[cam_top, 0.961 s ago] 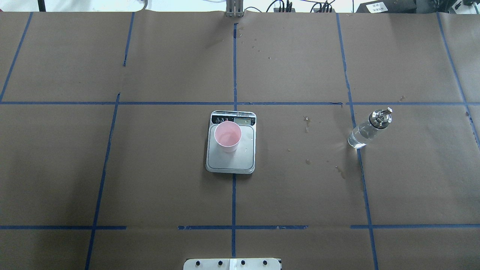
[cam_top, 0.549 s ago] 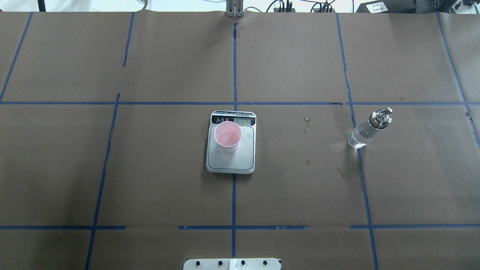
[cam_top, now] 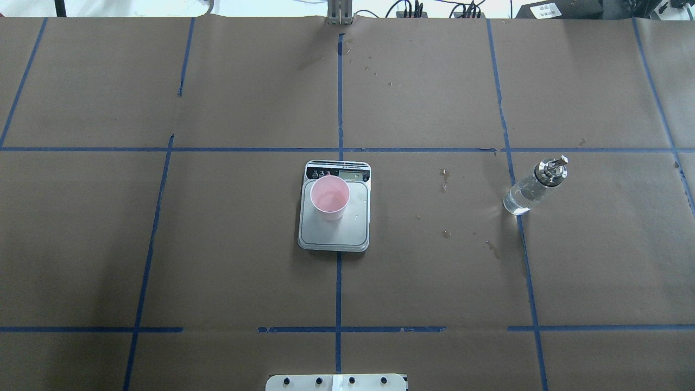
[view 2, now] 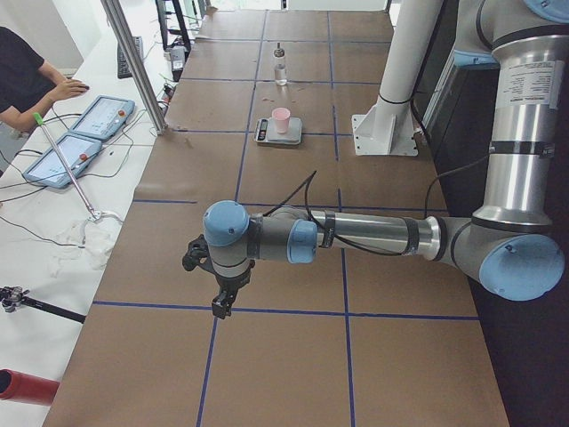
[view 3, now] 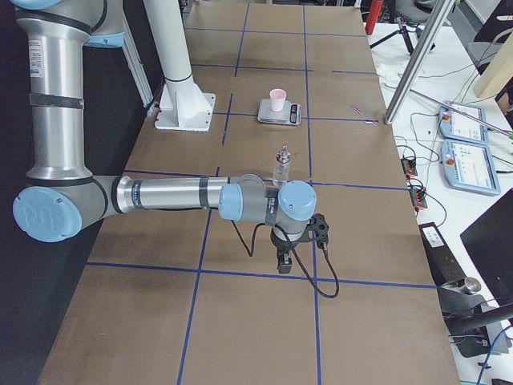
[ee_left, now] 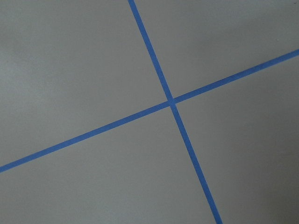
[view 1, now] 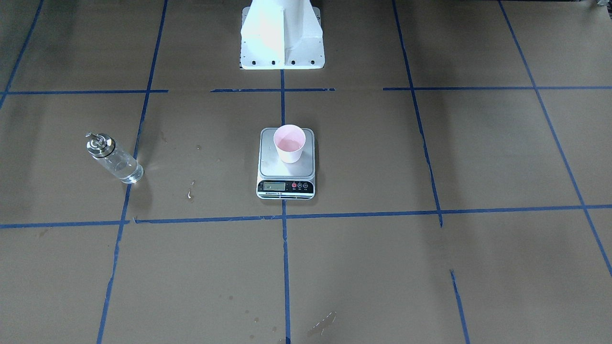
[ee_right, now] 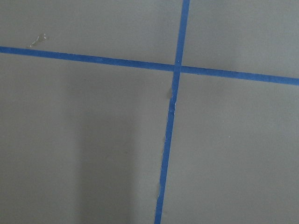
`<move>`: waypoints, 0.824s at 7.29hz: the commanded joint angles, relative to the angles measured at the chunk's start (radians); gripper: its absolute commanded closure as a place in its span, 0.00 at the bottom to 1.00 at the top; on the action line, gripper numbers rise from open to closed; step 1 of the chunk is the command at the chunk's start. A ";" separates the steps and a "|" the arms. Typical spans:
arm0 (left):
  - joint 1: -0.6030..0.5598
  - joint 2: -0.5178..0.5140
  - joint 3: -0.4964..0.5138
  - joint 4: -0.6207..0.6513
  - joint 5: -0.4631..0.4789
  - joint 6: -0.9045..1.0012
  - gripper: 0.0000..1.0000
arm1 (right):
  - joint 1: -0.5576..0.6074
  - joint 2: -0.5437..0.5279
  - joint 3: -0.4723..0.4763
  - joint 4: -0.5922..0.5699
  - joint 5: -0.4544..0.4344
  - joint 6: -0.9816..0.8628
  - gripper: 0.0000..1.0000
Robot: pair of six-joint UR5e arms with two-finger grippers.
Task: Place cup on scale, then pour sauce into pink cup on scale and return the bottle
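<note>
status: cup stands upright on scale, toward the display end of the steel platform. step one reads as done.
bottle: upright on the brown paper cover, well apart from the scale on the robot's right, pourer cap on, clear sauce in its lower part. nothing grips it.
pour: cannot tell whether made. the cup's inside shows only pink, and the display is too small to read. small spots mark the paper between scale and bottle.
judgement: either pour and return are left, or the whole task is finished.
left gripper: low over bare paper by a tape crossing, far from cup and bottle. nothing seen in it, and whether the fingers are apart or together cannot be told.
right gripper: low over bare paper, short of the bottle, touching nothing visible. finger gap likewise cannot be told.
</note>
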 commanded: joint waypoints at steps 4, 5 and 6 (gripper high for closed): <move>0.000 0.011 0.000 -0.002 0.000 0.001 0.00 | 0.003 0.004 -0.008 0.025 0.002 0.005 0.00; 0.001 0.014 0.000 -0.002 0.000 -0.001 0.00 | 0.002 0.004 -0.008 0.025 0.002 0.005 0.00; 0.001 0.014 0.000 -0.003 0.000 0.001 0.00 | 0.003 0.004 -0.006 0.025 0.003 0.005 0.00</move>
